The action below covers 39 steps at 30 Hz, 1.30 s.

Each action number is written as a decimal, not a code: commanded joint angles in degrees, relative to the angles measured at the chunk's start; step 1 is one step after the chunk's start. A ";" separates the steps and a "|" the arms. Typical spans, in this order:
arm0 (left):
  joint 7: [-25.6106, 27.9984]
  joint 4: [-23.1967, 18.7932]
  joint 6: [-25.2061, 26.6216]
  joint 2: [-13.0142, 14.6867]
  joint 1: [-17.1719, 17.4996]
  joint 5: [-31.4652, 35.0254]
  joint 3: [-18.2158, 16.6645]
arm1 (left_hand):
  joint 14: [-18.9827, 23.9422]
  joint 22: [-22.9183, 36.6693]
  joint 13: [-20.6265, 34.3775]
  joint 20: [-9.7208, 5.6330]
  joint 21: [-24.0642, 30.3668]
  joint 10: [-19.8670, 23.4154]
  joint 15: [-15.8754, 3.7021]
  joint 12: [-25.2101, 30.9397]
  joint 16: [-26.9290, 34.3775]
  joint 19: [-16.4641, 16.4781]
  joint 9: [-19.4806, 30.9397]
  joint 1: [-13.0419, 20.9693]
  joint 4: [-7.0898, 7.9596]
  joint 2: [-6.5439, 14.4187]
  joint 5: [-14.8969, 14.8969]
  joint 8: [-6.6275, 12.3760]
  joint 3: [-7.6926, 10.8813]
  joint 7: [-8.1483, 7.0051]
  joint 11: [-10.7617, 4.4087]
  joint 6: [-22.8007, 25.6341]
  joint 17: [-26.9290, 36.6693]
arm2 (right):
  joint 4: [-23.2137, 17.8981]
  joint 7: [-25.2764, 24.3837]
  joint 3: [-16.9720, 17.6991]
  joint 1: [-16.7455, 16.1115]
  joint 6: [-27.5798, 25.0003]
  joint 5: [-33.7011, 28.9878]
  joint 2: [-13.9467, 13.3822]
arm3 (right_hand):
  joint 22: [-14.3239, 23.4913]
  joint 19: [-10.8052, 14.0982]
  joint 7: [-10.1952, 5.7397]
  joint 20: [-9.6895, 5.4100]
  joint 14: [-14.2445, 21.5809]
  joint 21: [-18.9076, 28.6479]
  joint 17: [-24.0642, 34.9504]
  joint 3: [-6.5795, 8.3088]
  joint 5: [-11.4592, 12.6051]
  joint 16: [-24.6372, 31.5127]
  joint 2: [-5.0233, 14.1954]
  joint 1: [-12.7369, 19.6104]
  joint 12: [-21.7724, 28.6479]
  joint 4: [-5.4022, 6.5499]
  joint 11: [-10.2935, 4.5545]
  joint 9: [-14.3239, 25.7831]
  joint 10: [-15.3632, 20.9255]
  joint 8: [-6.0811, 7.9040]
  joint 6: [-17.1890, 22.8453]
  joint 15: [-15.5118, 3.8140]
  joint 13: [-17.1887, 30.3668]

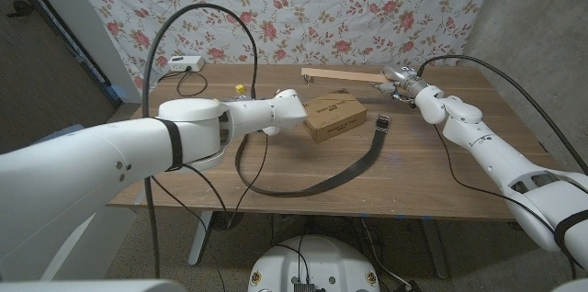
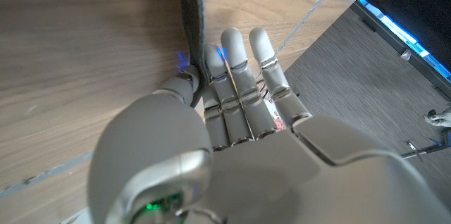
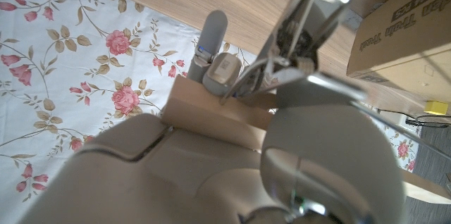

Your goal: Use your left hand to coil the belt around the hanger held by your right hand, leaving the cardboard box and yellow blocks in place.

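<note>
**Belt pinched, hanger gripped**

Left hand point(image 2: 232, 104) pinches the belt point(image 1: 317, 180) at the middle of the counter. Belt curves across the wood past the box point(image 1: 335, 115). Right hand point(image 1: 401, 78) grips the hanger point(image 1: 342, 74) at the far edge.

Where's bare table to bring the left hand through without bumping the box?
Bare wood lies along the near edge in front of the belt, and between the belt's buckle end and the right arm. It is crowded at the centre: the left hand sits by the cardboard box, the belt beside its fingers.
</note>
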 commanded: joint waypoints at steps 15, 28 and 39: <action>-12.02 -52.80 -45.68 31.32 24.95 51.20 -25.72 | 1.54 -3.22 0.69 -3.82 1.69 -0.49 -4.01 -0.67 -2.70 0.10 -39.03 -1.64 1.44 -4.32 5.57 4.24 -0.86 -1.57 -5.01 2.70 3.52 | -5.24 -0.38 1.77 -2.78 -4.44 1.49 1.00 | -0.20 0.10 0.09 -0.64 0.48 1.57 5.66 1.46 -0.38 0.06 5.41 -5.02 0.32 -0.18 -0.19 -0.57 0.17 1.24 -0.32 -0.37 0.12; -17.12 -55.93 -56.48 29.71 33.40 53.08 -38.30 | 2.10 -4.76 1.56 -4.11 2.04 -0.13 -3.91 -0.56 -3.75 -0.29 -37.52 -1.69 1.92 -5.04 7.98 4.82 -0.71 -1.68 -4.63 2.60 4.61 | -12.56 0.63 4.04 -7.21 -7.30 2.09 0.22 | -0.29 -0.15 0.04 -0.69 0.50 2.12 5.67 1.94 -0.66 0.03 5.30 -5.12 0.27 -0.17 -0.14 -0.90 0.04 1.85 -0.64 -0.36 0.14; -19.08 -57.21 -63.73 29.55 37.10 52.97 -43.23 | 3.46 -6.27 1.27 -4.65 2.97 0.35 -3.76 -1.18 -5.40 0.31 -37.41 -1.54 2.46 -5.46 10.10 4.82 -0.45 -1.36 -4.81 3.63 4.29 | -15.75 0.11 4.96 -9.47 -8.80 2.04 0.39 | -0.37 -0.46 0.02 -0.85 0.40 2.57 5.67 2.33 -0.90 0.01 5.19 -5.33 0.28 -0.11 -0.08 -1.14 0.03 2.51 -0.99 -0.36 0.14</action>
